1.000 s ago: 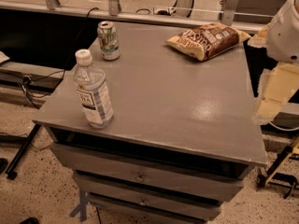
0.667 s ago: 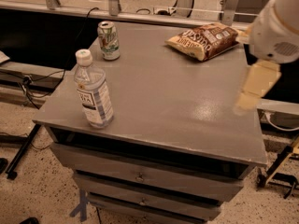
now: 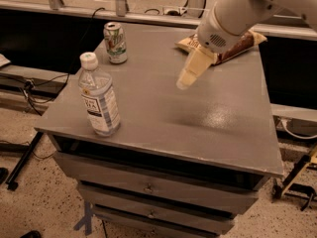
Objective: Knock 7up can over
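Observation:
The 7up can [image 3: 115, 42], silver-white with green and red markings and a pull-tab top, stands upright near the far left corner of the grey cabinet top [image 3: 163, 108]. My gripper [image 3: 190, 71] hangs from the white arm that comes in from the upper right. It is above the middle of the top, well to the right of the can and not touching it. Its pale fingers [image 3: 194, 68] point down and to the left.
A clear plastic water bottle [image 3: 99, 97] with a white cap stands upright near the front left edge. A brown snack bag [image 3: 233, 43] lies at the far right, partly behind my arm. Drawers sit below the top. Cables and stands lie on the floor around the cabinet.
My arm has swung left from the cabinet's right edge to over the middle of the top, closer to the can. The can, bottle and bag have not moved.

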Available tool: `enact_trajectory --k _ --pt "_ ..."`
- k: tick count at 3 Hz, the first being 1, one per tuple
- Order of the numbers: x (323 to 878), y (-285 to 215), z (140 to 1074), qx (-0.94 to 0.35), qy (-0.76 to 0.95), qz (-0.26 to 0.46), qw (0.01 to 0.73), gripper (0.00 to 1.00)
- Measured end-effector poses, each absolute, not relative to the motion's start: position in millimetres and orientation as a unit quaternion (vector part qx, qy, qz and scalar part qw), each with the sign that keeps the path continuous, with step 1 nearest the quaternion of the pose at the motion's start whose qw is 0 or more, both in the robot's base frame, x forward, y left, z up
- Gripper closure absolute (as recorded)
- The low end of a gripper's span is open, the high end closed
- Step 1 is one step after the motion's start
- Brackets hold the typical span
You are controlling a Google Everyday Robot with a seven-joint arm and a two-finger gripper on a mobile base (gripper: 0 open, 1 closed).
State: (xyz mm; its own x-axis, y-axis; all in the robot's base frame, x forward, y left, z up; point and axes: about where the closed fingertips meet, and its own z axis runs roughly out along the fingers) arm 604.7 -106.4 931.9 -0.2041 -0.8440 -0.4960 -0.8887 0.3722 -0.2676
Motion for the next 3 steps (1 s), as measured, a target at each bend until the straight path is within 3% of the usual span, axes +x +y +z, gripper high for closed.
enact_trajectory --k 1,3 --pt "666 -29 920 -0.531 0.758 0.128 0.356 0.00" --pt "732 51 901 -0.476 0.733 0.247 0.418 0.00"
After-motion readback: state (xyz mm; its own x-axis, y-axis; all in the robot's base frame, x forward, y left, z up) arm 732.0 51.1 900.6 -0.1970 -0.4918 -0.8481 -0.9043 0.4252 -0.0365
